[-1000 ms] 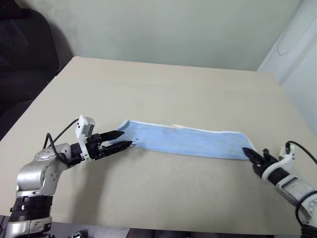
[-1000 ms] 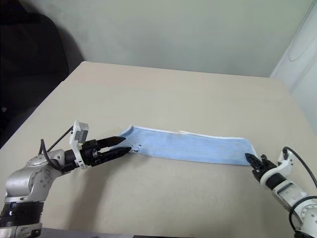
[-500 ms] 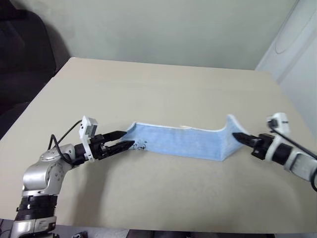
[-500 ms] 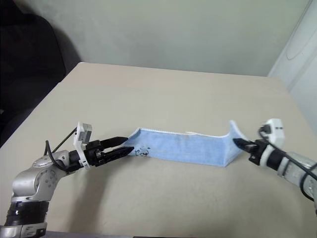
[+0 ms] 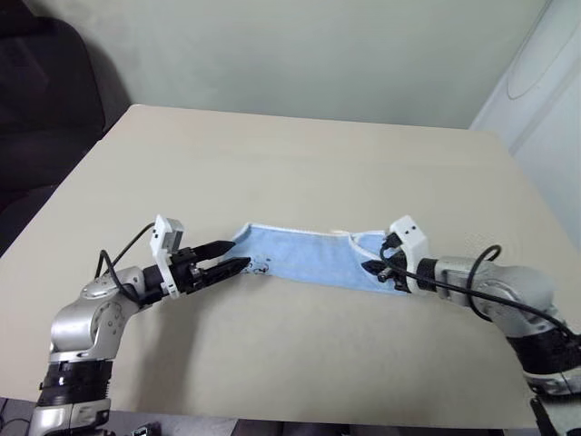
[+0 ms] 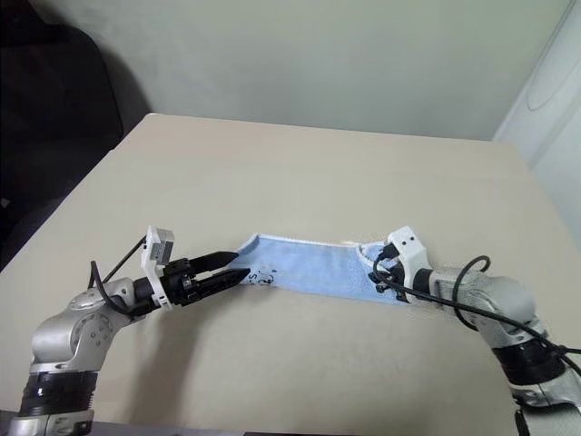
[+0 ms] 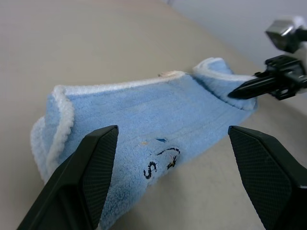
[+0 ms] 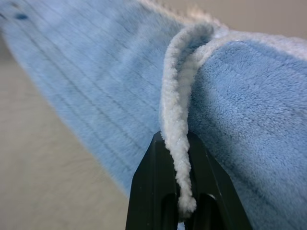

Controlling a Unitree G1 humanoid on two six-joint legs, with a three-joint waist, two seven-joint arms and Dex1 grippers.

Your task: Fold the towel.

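Observation:
The towel, a light-blue strip with white piped edging, lies across the table. Its dark printed motif sits near the left end. My right gripper is shut on the towel's right end, pinching the white edging between its fingers. That end is lifted and curled back over the strip toward the left. My left gripper is open at the towel's left end, and its fingers stand on either side of the corner without gripping it.
The beige table stretches wide behind the towel, and its front edge lies close below both arms. A dark chair stands past the far left corner. Past the right edge stands a white object.
My right gripper lifted the towel's right end off the table and carried it leftward over the strip, rolling its wrist. The strip now looks shorter. The left gripper stayed in place.

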